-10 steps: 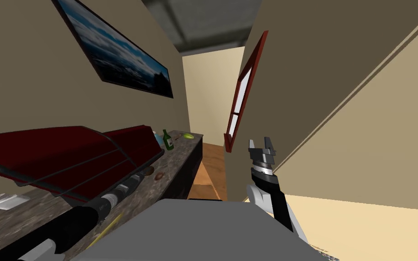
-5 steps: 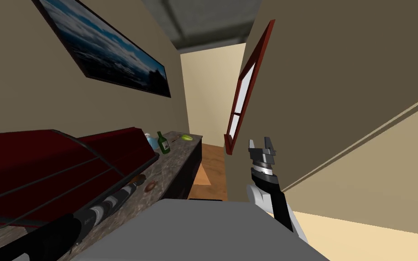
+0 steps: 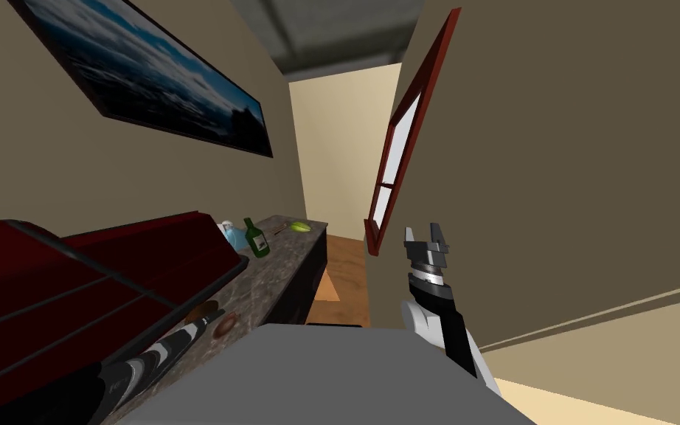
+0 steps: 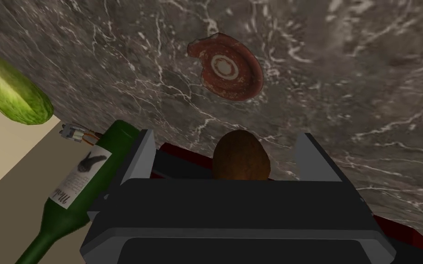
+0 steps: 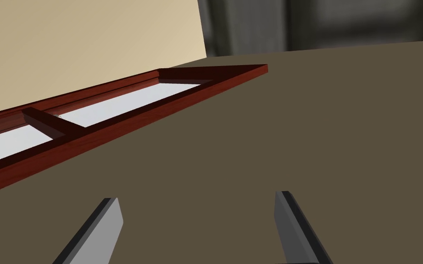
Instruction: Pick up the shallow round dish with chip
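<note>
The shallow round dish (image 4: 226, 66) is red-brown with a white ring in its middle and a chip out of its rim. It lies flat on the dark marbled counter (image 4: 353, 82), a little beyond my left gripper (image 4: 226, 140). That gripper hangs over the counter, open. A brown round thing (image 4: 241, 158) sits between its fingers (image 4: 141, 153), close to the gripper body. In the head view the dish (image 3: 226, 325) shows small just past the end of my left arm (image 3: 147, 361). My right gripper (image 3: 427, 240) is raised beside the wall, open and holding nothing.
A green bottle (image 4: 80, 183) with a white label stands near the left finger, and a green cucumber-like piece (image 4: 11, 89) lies further along the counter. A long dark red rack (image 3: 110, 265) runs along the counter's wall side. Past the counter's end (image 3: 316, 243) is wooden floor (image 3: 346, 265).
The head view has spread outward from the far end, so I have moved forward: the counter, rack and dish now sit lower and further left. My left arm's end is closer to the dish. The right arm has not moved.
</note>
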Controlling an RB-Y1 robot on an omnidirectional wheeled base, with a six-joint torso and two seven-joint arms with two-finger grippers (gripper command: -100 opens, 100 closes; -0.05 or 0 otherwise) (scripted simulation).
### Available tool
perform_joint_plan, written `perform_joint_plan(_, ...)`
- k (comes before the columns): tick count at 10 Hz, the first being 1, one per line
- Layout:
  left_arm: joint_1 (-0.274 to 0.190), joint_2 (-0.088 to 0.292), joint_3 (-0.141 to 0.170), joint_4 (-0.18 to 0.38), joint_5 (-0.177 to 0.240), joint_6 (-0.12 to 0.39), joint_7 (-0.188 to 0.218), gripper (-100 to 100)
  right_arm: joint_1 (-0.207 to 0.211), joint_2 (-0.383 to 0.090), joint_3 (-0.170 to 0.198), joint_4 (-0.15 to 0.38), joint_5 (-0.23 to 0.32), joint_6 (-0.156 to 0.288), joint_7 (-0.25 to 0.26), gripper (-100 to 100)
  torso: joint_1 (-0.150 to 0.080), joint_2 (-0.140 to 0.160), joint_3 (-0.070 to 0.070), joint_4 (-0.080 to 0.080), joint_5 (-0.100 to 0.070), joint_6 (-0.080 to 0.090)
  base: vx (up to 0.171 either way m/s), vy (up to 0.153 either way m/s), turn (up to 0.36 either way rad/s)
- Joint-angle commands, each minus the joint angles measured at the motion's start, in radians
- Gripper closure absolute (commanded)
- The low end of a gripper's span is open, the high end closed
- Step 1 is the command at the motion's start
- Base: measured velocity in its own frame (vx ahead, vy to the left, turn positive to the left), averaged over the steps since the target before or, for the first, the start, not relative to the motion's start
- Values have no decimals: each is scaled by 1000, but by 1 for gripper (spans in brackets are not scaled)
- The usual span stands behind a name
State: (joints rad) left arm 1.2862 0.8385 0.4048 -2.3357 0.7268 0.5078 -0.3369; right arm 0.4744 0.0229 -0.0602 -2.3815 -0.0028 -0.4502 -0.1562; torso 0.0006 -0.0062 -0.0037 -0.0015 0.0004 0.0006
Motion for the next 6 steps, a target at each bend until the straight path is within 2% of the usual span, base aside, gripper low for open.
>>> perform_joint_plan(1, 28, 13, 14, -4, 22, 18, -4, -100, 0, 0, 0, 0, 0, 0, 0, 0, 0, 0, 0, 0, 0, 0, 83, 0, -16)
perform_joint_plan(4, 106, 55, 28, 18, 90, 102, -27, -100, 0, 0, 0, 0, 0, 0, 0, 0, -1, -2, -1, 0, 0, 0, 133, -13, -42)
perform_joint_plan(5, 106, 55, 28, 18, 90, 102, -27, -100, 0, 0, 0, 0, 0, 0, 0, 0, -1, -3, -2, -1, 0, 0, 111, -14, -11)
perform_joint_plan(6, 129, 65, 31, 24, 110, 125, -33, -100, 0, 0, 0, 0, 0, 0, 0, 0, -1, -2, -1, -1, 0, 0, 98, -18, -31)
